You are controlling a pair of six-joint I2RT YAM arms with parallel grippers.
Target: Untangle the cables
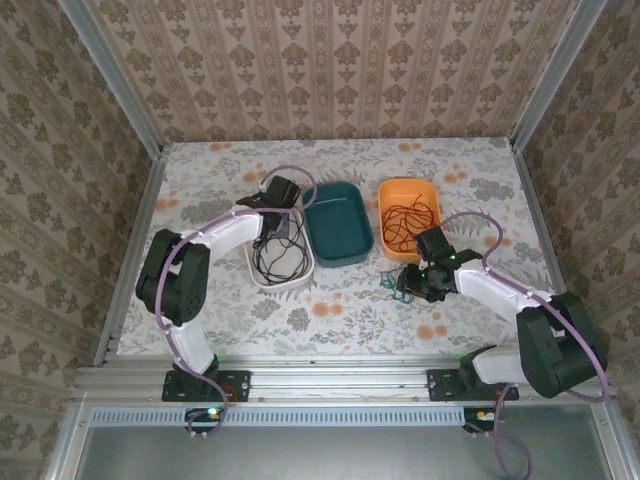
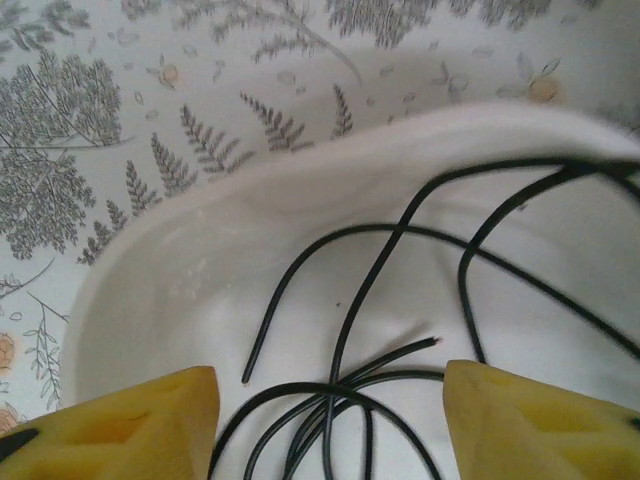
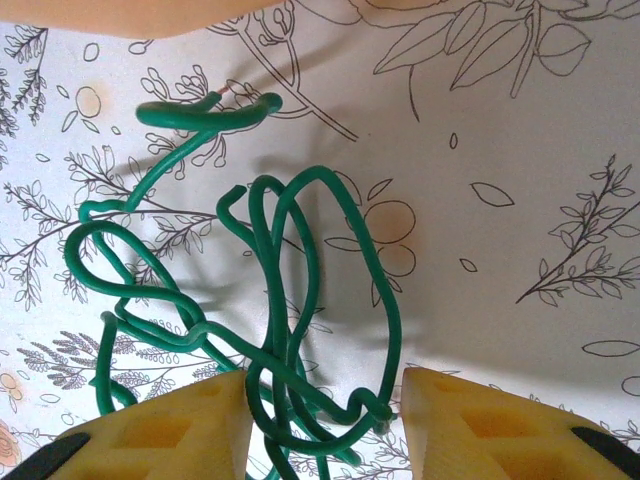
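In the left wrist view the black cables (image 2: pixel 325 400) run off the right and bottom edges, and the white tray (image 2: pixel 200 270) is cut there too. In the right wrist view the green cable (image 3: pixel 285 365) drops past the bottom edge between the fingers of the right gripper (image 3: pixel 322 385); whether they pinch it cannot be told. From above, the red cables (image 1: pixel 405 225) are too fine to count.

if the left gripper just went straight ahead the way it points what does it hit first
Most likely the black cable coiled ahead of the left gripper, then the white tray floor just behind; depth unclear.
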